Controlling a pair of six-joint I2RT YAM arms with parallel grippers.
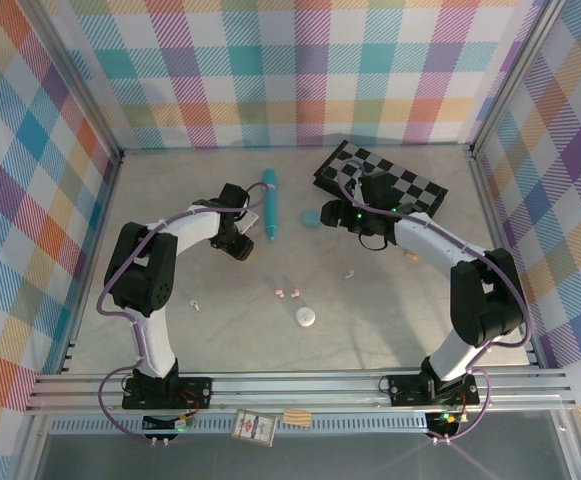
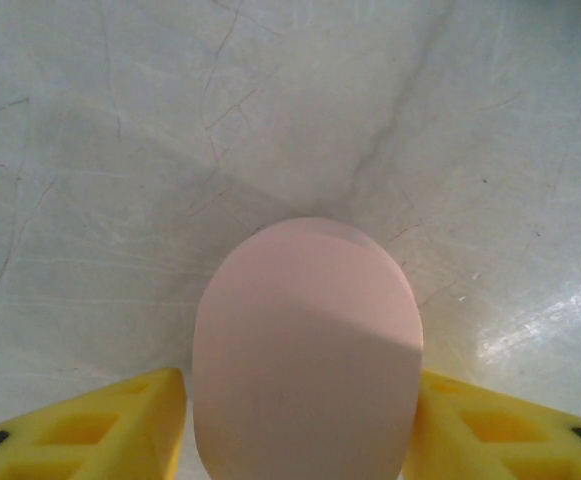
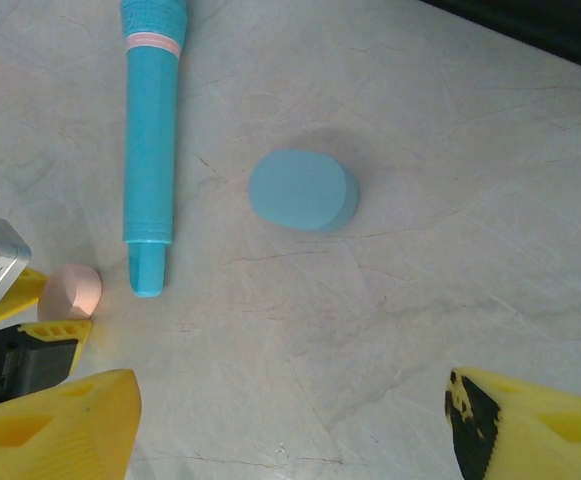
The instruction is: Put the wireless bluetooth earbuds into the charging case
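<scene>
A pink oval charging case [image 2: 308, 350] lies on the table between the yellow fingers of my left gripper [image 2: 300, 400], which is closing on its sides. In the top view that gripper [image 1: 240, 245] is left of the teal pen [image 1: 270, 205]. My right gripper [image 3: 290, 430] hangs open over bare table, with a light blue case [image 3: 303, 190] ahead of it. The pink case [image 3: 75, 290] appears at the left edge of the right wrist view. Two pink earbuds [image 1: 287, 293] lie mid-table, and a white earbud [image 1: 350, 273] lies to their right.
A white case [image 1: 306, 318] sits near the front middle. A black-and-white checkered board [image 1: 380, 180] lies at the back right, behind my right gripper [image 1: 345, 215]. Another small white bud [image 1: 195, 303] lies by the left arm. Plaid walls enclose the table.
</scene>
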